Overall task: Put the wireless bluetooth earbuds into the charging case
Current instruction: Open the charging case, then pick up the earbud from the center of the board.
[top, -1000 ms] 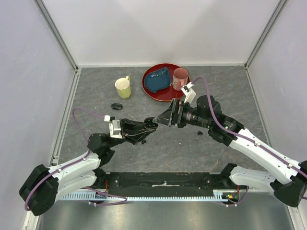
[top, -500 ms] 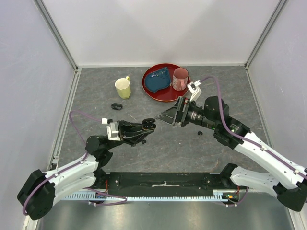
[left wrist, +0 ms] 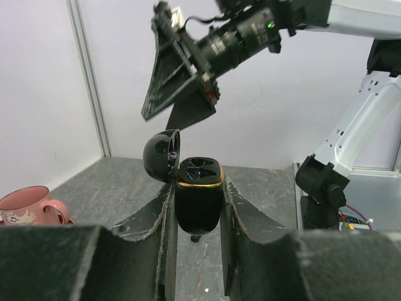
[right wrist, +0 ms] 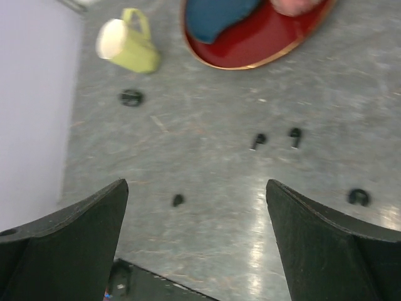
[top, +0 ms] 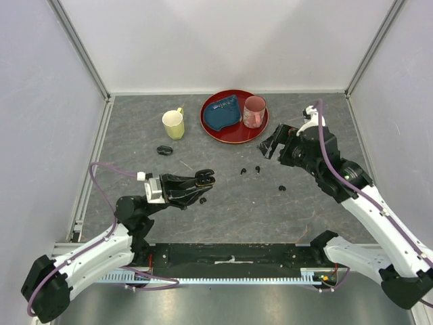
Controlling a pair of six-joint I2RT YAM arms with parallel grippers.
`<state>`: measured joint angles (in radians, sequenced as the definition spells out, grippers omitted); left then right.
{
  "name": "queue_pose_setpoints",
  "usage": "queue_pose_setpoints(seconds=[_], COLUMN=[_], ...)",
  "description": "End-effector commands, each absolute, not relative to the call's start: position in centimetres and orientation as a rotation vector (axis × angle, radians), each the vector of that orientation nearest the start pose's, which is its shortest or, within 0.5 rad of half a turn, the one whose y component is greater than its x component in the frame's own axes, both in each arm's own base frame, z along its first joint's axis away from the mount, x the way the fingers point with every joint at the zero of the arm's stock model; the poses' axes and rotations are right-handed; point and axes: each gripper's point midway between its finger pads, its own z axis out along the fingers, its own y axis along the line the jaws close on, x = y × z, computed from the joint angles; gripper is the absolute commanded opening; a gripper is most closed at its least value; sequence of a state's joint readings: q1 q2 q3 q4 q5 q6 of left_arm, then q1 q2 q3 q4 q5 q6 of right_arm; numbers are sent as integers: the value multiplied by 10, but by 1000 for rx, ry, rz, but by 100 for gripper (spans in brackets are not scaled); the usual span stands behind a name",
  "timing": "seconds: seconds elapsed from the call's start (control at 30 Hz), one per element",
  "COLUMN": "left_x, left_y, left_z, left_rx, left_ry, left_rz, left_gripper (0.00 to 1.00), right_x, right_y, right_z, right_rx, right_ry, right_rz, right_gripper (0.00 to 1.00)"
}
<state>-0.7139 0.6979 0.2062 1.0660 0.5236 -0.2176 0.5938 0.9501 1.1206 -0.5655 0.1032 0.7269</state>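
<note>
My left gripper (top: 203, 180) is shut on the black charging case (left wrist: 198, 202), held upright above the table with its lid (left wrist: 161, 154) swung open and both sockets showing empty. Four small black earbuds lie on the table: two side by side (top: 242, 170) (top: 258, 168), one further right (top: 281, 187), and one just under the case (top: 203, 200). The right wrist view shows them too (right wrist: 258, 139) (right wrist: 294, 135) (right wrist: 358, 197) (right wrist: 178, 200). My right gripper (top: 272, 146) hovers open and empty above and to the right of the pair.
A second black case (top: 164, 150) lies closed at the left, near a yellow-green mug (top: 173, 124). A red plate (top: 233, 133) at the back holds a blue dish (top: 222, 113) and a pink mug (top: 254, 112). Walls close in the table on three sides.
My right gripper has pulled back from the held case, up and to the right, uncovering the two earbuds beneath it. The left gripper has drifted slightly toward me with the case.
</note>
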Motion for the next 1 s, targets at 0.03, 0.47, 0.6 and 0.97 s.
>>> queue_pose_setpoints(seconds=[0.03, 0.47, 0.6, 0.97], left_x=[143, 139, 137, 136], left_y=[-242, -238, -237, -234], left_z=[309, 303, 303, 302], left_rx=[740, 744, 753, 744], left_ry=[856, 872, 870, 862], left_rz=[-1024, -1020, -1014, -1008], left_gripper=[2, 2, 2, 2], right_x=[263, 299, 314, 344], right_y=[164, 162, 167, 174], right_z=[258, 158, 136, 77], right_rx=[189, 169, 177, 217], right_ry=[2218, 2453, 2471, 2520], right_rz=[560, 259, 213, 106], right_gripper=[98, 88, 78, 59])
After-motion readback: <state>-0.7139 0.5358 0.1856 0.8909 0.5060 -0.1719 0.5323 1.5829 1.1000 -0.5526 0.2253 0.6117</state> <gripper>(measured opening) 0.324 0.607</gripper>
